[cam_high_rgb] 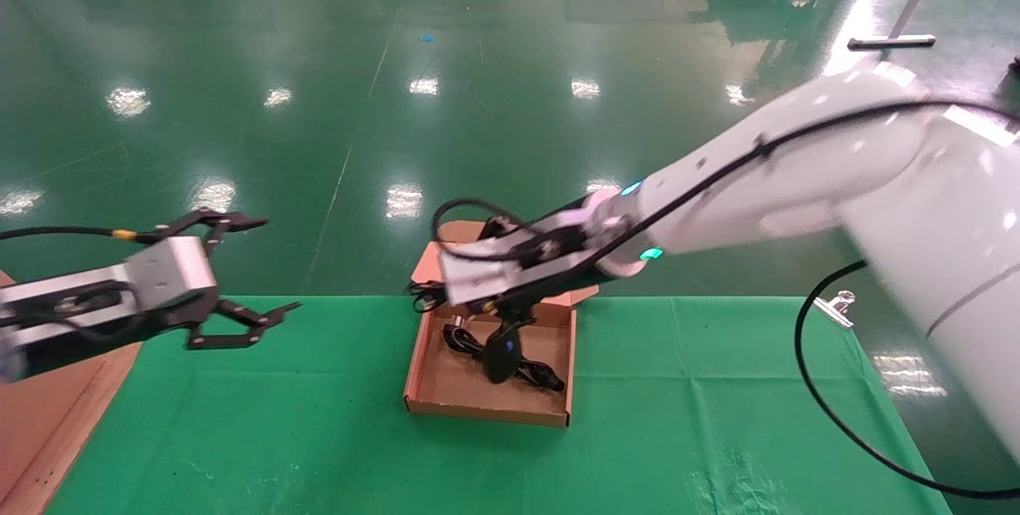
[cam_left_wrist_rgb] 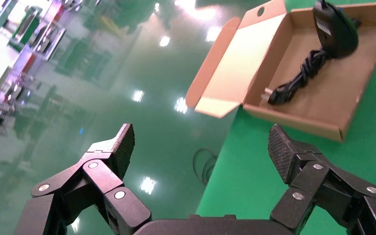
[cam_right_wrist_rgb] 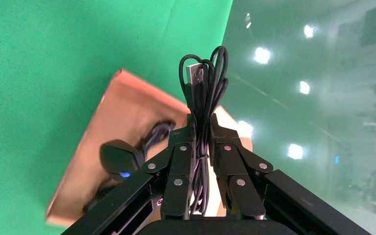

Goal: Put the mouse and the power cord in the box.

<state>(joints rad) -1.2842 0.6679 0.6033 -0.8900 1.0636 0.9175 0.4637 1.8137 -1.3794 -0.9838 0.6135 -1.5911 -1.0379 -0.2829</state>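
The right tool [cam_right_wrist_rgb: 201, 139] pinches a looped black cord [cam_right_wrist_rgb: 203, 81] above the open brown cardboard box [cam_high_rgb: 446, 381], the black mouse [cam_left_wrist_rgb: 335, 28] hanging from the cord, while the left tool [cam_left_wrist_rgb: 200, 149] hovers spread wide at the desk's [cam_high_rgb: 319, 451] left edge.

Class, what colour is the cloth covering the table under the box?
Green cloth, shown best in the head view, beneath the brown box.

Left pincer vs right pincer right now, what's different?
The left pincer is open and holds nothing; the right pincer is shut on a looped black cable with a USB plug.
The left pincer hangs at the table's far left edge, off to the side of the box; the right pincer is above the box, where the mouse hangs from the cable.
Both are black, with jointed fingers.
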